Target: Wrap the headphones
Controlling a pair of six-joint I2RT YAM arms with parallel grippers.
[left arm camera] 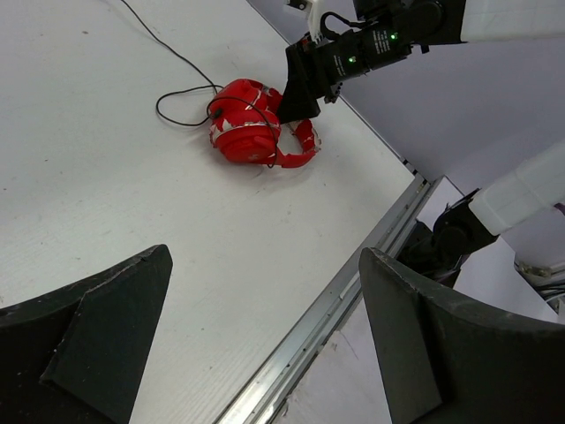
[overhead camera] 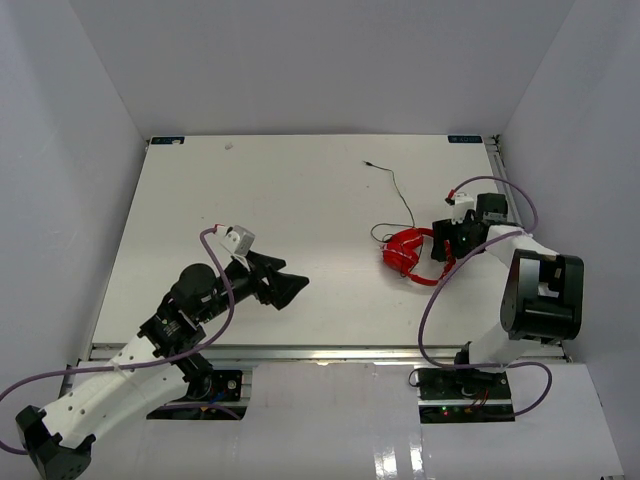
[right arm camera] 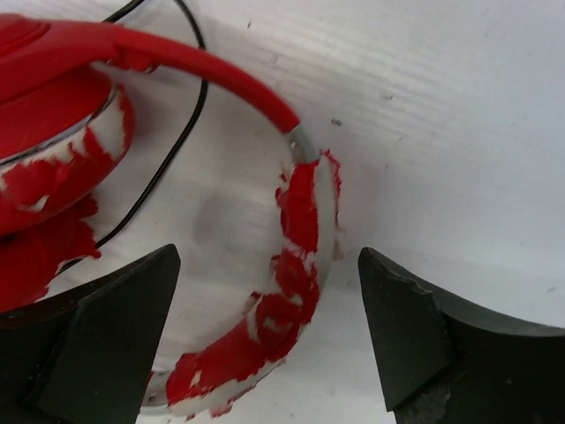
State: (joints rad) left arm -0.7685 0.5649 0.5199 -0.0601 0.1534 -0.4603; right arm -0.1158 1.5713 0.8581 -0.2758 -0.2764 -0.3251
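there — headphones (right arm camera: pixel 305 208) between right fingers (right arm camera: pixel 428 340)

The top camera looked down on the whole table (overhead camera: pixel 200 200) from above its near edge, the left-wrist camera faced low toward the right edge, and the right-wrist camera hung close over the headphones (left arm camera: pixel 247 132), which all three shared.

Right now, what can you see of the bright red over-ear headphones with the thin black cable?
The red plastic headphones lie on the white table, right side, ear cups together, the headband flat, its red coating peeling to white. The thin black cable loops beside the cups, trails toward the far edge, unwrapped. The open right gripper straddles the headband; no contact shows.
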